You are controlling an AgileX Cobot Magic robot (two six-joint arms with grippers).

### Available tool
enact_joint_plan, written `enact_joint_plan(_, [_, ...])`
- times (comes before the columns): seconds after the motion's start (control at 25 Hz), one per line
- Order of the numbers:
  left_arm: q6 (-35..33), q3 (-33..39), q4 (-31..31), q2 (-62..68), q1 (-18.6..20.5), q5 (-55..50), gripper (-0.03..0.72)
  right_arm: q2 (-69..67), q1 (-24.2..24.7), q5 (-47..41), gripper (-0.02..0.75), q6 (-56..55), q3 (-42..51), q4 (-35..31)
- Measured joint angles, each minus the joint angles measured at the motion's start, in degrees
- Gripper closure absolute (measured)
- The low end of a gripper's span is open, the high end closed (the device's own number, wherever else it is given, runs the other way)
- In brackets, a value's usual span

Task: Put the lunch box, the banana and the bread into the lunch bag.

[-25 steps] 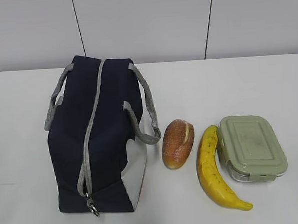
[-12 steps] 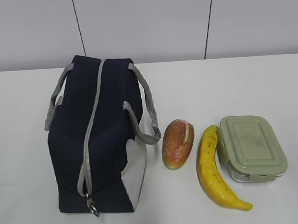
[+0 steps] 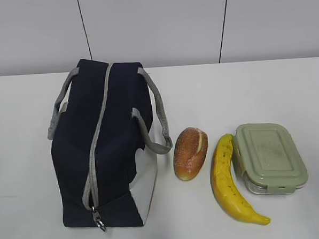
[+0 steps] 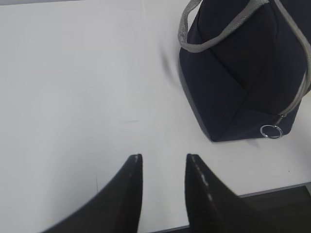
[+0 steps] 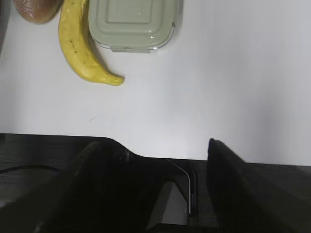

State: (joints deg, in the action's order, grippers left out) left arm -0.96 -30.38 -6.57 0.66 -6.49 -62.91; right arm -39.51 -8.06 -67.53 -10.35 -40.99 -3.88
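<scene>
Though zipped, soft navy fabric lunch bag beside crusty oval bread.

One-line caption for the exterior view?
Zipped navy lunch bag beside bread roll, banana and green-lidded lunch box on white table.

The black left gripper hangs above the white table, jaws parted and empty. The navy-blue fabric lunch bag stands zipped, its silver ring pull dangling.
</scene>
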Motion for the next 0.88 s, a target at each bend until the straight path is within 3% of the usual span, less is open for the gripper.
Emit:
enact_joint_plan(0.56, [0.0,0.0,0.0,0.0,0.0,0.0,0.461,-13.87,0.0,7.94,0.232,2.26,-0.35,-4.51])
enact_joint_plan(0.88, [0.0,0.0,-0.08,0.0,0.0,0.0,0.461,-25.04,0.0,11.56,0.232,3.64,-5.66,-5.36])
